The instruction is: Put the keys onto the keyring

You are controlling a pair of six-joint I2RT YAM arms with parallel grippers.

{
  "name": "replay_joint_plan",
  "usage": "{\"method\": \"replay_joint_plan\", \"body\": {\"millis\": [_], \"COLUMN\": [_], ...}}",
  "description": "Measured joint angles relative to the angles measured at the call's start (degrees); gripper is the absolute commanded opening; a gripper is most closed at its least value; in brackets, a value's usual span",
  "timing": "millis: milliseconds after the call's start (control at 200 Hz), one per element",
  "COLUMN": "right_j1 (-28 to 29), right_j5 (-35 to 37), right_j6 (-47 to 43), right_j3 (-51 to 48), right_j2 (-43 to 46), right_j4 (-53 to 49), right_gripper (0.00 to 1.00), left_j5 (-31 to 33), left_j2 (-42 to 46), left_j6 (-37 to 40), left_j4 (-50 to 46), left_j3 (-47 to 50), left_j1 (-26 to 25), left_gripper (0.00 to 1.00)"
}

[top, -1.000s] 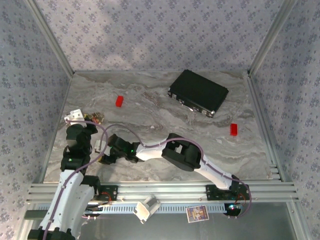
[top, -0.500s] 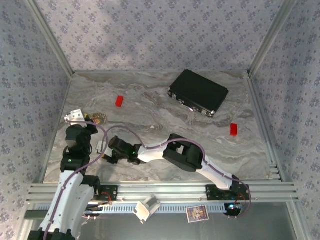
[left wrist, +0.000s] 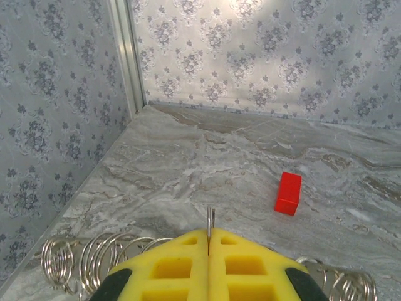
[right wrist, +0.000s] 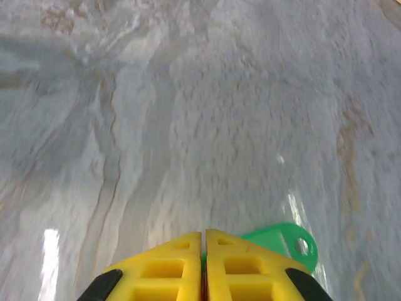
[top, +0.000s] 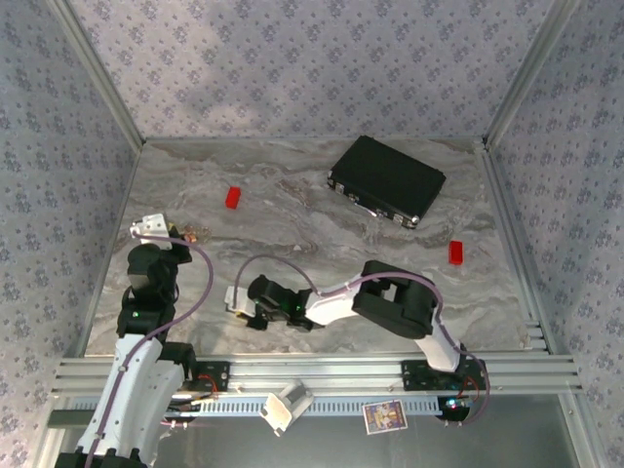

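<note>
We see the left tool (left wrist: 208, 236) closed, its yellow pads pressed flat together with a thin upright loop of silvery wire pinched in the seam. That wire belongs to the keyring (left wrist: 70, 259), whose silvery coils hang in the air on both sides of the pads. From above, we place this tool and the keyring close to the bench's left edge, about midway along it.

The right tool (right wrist: 203, 237) is also narrowed right down, and its pads meet with barely a line between them. The green key (right wrist: 285, 242) juts out past the tip of one pad, showing its round plastic head and the hole in it. We read it as gripped, because it looks as sharp as the pads while the marble surface beyond is blurred. In the overhead view this tool sits near the bench's near edge, left of the middle and well apart from the left tool.

A red block (left wrist: 288, 193) lies towards the far left corner. A black case (top: 387, 181) rests near the far edge, right of centre, and another red block (top: 456, 252) sits near the right edge.
</note>
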State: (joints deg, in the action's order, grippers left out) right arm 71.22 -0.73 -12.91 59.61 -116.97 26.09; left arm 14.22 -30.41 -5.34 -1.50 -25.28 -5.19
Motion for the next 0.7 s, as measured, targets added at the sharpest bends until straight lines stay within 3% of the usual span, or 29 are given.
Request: {"method": "replay_joint_plan", "body": {"millis": [355,700], "right_j1": [-1.7,-8.52], "right_j5": [3.34,4.57], "right_j6": [3.39,14.67], "right_j3": [-19.02,-33.48], "right_j2": [17.73,34.64], "right_j4": [-5.57,-10.95], "right_gripper": [0.02,0.02], "left_j5": [-12.24,-24.41], "left_j2": [-0.96,-12.09], "left_j6": [4.52,16.22], "left_j4": [0.37,0.24], "left_j3": [-0.04,-3.8], "left_j1": [-1.25,-16.9], "left_gripper": [0.0,0.0]}}
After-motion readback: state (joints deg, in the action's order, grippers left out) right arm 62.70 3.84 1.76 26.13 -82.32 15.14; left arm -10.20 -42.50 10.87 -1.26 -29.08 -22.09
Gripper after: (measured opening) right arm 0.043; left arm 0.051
